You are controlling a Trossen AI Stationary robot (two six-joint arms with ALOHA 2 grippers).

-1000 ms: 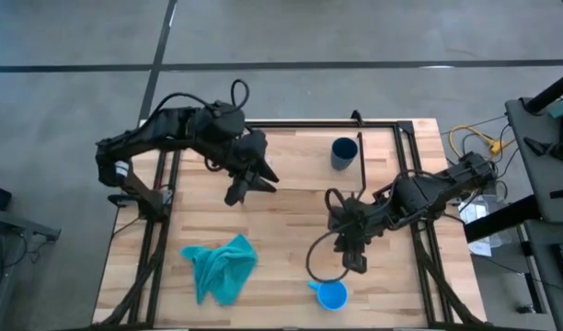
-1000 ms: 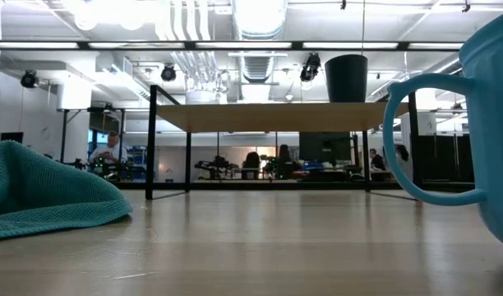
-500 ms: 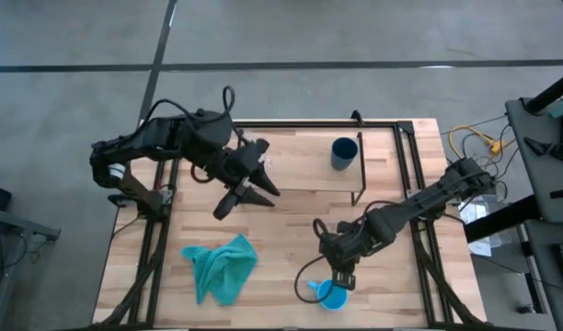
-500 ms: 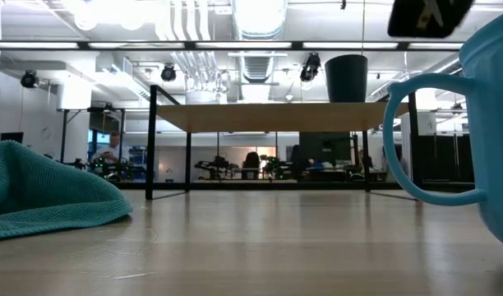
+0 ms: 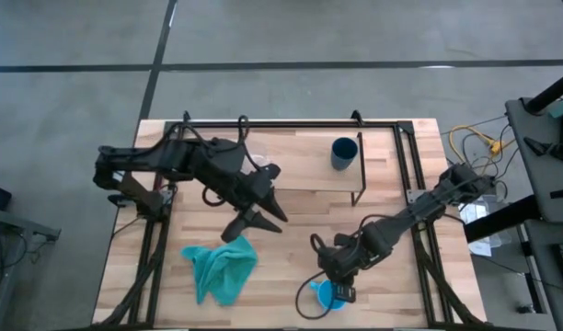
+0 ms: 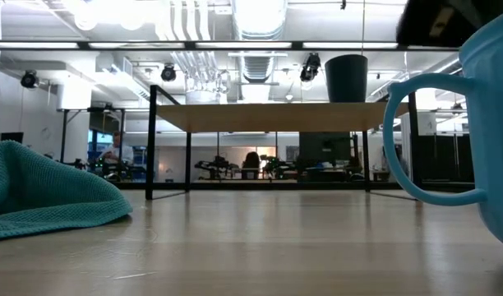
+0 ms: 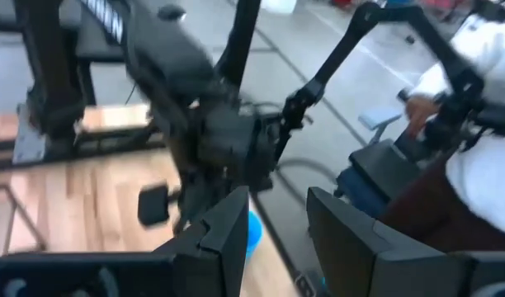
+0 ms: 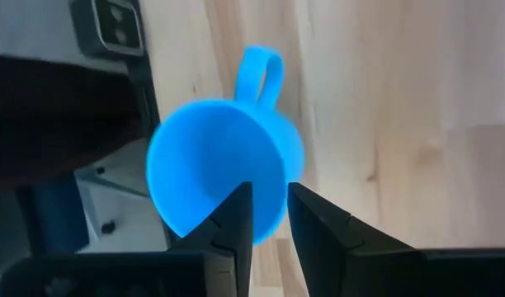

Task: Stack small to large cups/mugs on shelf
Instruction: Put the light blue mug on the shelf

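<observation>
The bright blue mug [image 5: 328, 297] stands upright on its base near the table's near edge, and its handle shows in the low view [image 6: 397, 140]. My right gripper [image 5: 340, 291] hangs just above the mug's rim, fingers a little apart, one over the hollow and one outside the wall [image 8: 271, 227]. In the low view it is dark above the rim [image 6: 436, 20]. The dark navy cup [image 5: 344, 152] stands on the wooden shelf [image 5: 304, 170]. A small clear cup [image 5: 257, 164] seems to stand on the shelf too. My left gripper [image 5: 256, 227] is open and empty above the table, between the shelf and the teal cloth.
A teal cloth [image 5: 219, 268] lies crumpled at the near left of the table. The shelf's black wire legs [image 5: 360, 193] stand near the table's middle. A person in white [image 7: 483, 157] is beside the table. Bare wood lies between cloth and mug.
My right gripper has moved from beside the shelf's leg toward the table's near edge and now hangs over the blue mug. My left gripper has moved off the shelf toward the near edge and a little right. The cups and the cloth have stayed put.
</observation>
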